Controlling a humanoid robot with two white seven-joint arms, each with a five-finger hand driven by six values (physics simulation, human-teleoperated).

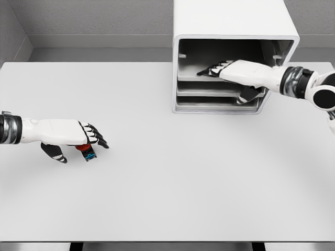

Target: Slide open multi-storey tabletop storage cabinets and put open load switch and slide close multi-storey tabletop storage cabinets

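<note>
in the head view, the storage cabinet (230,31) stood at the far right of the tabletop (172,193), its front open on about 3 grey drawer levels. the right hand (222,69) reached inside at the upper level, fingers extended and relaxed, gripping nothing visible. at the near left, the left hand (84,135) lay low over the load switch (87,151), a small red, black and blue part touching the tabletop; its fingers were extended over the switch, not yet closed on it. the switch looked light, rigid and compact, best pinched across its body sides, not by the red end.
</note>
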